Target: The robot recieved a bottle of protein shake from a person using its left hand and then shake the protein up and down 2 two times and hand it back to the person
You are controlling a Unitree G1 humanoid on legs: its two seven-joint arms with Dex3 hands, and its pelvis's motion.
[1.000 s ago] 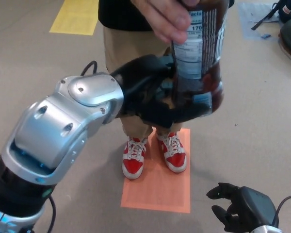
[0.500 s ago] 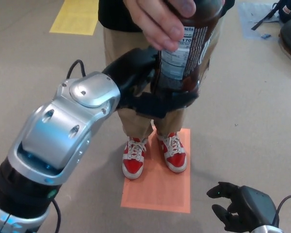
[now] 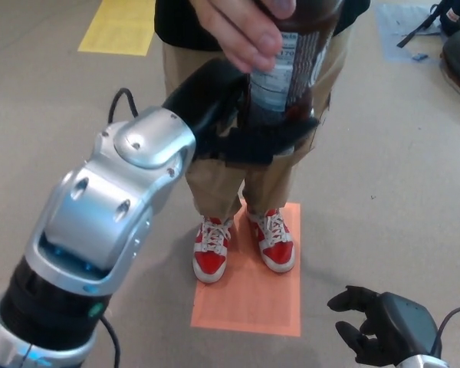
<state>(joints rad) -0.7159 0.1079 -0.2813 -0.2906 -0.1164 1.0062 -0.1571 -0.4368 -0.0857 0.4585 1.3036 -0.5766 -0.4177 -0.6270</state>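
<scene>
My left hand (image 3: 241, 126) is raised in front of me with its black fingers (image 3: 280, 138) curled around the lower part of the bottle (image 3: 291, 65), pinching it from below. The person's hand (image 3: 241, 31) grips the same bottle higher up, fingers over the upper label, so right now we both hold it. The bottle stands roughly upright in the air, in front of the person's waist, with nothing beneath it but the floor

As I judge it, the risk is the handover itself: if the person lets go before my grip is firm, the bottle could slide through my thick fingers and drop toward the red shoes (image 3: 245, 244) standing on the orange mat (image 3: 249, 303). My hold sits low, so the top may tip once their support goes

The label is dark brown with a white nutrition panel; its print is too blurred to read, and I can make out no brand

My right hand (image 3: 376, 322) hangs low at the bottom right corner, fingers loosely apart, holding nothing
</scene>
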